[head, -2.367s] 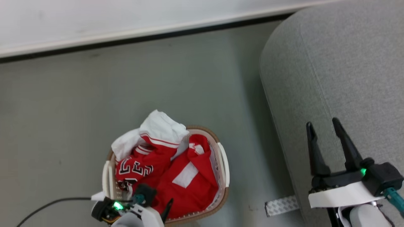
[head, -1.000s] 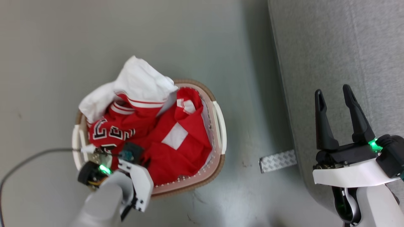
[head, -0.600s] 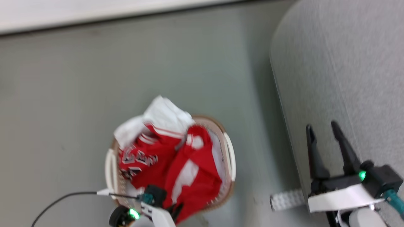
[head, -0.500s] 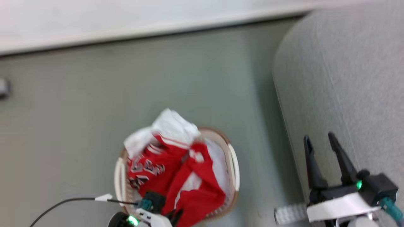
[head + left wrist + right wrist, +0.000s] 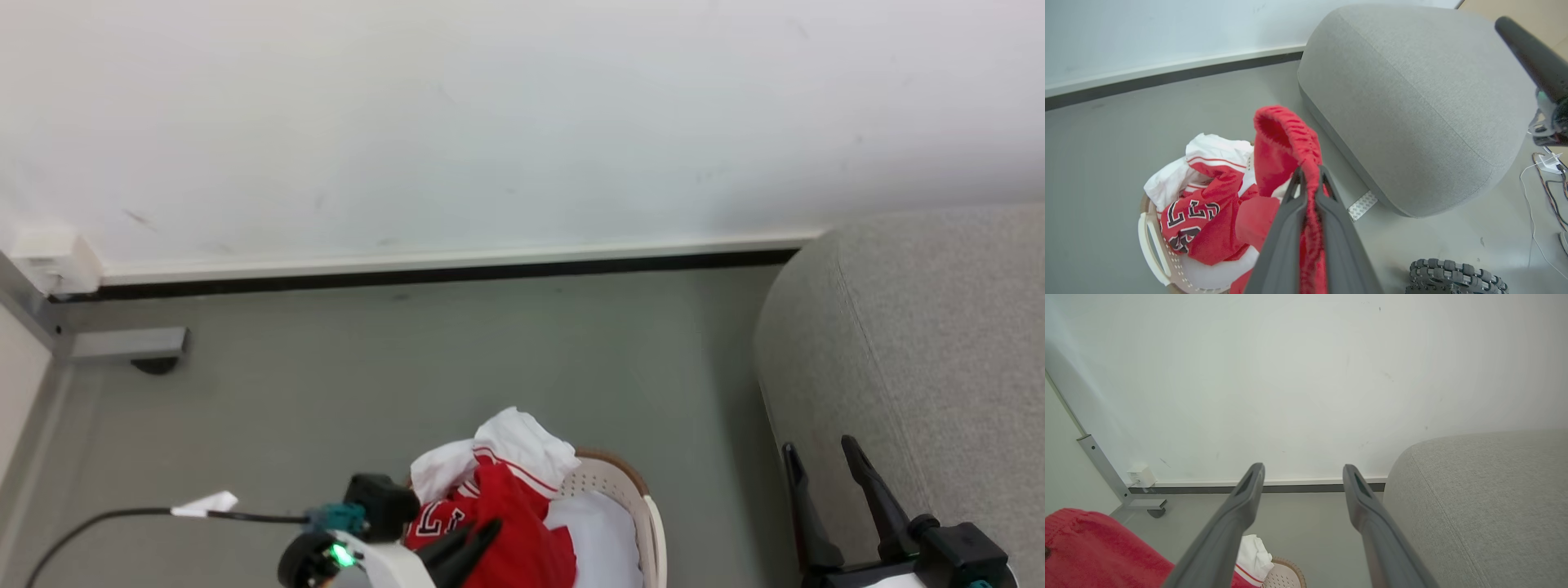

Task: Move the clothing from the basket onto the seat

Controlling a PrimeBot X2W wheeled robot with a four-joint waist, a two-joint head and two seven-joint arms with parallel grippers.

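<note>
One plain red garment (image 5: 1286, 134) hangs pinched in the clenched left gripper (image 5: 1308, 173), draped along its fingers (image 5: 1286, 245) above the basket (image 5: 1152, 253), low left in the left wrist view, where the lettered jersey (image 5: 1188, 212) and white striped garment (image 5: 1212, 151) lie. The seat (image 5: 1412, 102) lies to that gripper's upper right, so the carry likely goes rightward; the right gripper (image 5: 818, 445), spread and empty, hovers beside it.

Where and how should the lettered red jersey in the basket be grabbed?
Probably the bunched red fold of the jersey beside its lettering, from straight above: it lies crumpled with folds standing up, and the basket walls block its sides.
</note>
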